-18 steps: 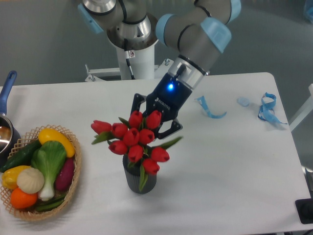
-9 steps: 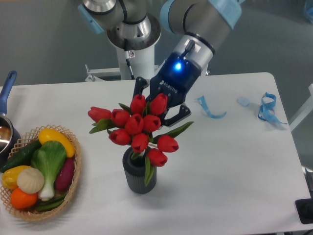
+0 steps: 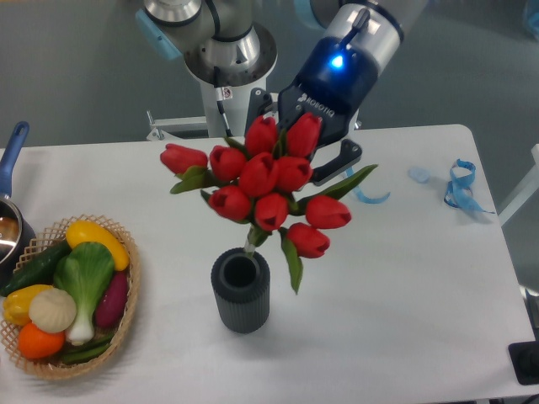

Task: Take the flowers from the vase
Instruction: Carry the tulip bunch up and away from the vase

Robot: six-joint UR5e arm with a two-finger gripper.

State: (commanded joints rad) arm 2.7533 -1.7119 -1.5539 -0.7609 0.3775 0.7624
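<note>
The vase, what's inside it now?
The vase looks empty: its round mouth shows only a dark hole. The tulips hang above it in the claw, stem tips just over the rim. The bottom inside is too dark to see.

Fixed camera, single view: high front position, angled down across the counter toward the arm's base.

Medium range, opposite the arm's pedestal, which stands at the far edge, left of and behind the end effector. Frame spans the white counter nearly edge to edge; grey wall behind. The wicker basket is cropped at lower left, well below-left of the end effector. No second view shares the scene.
</note>
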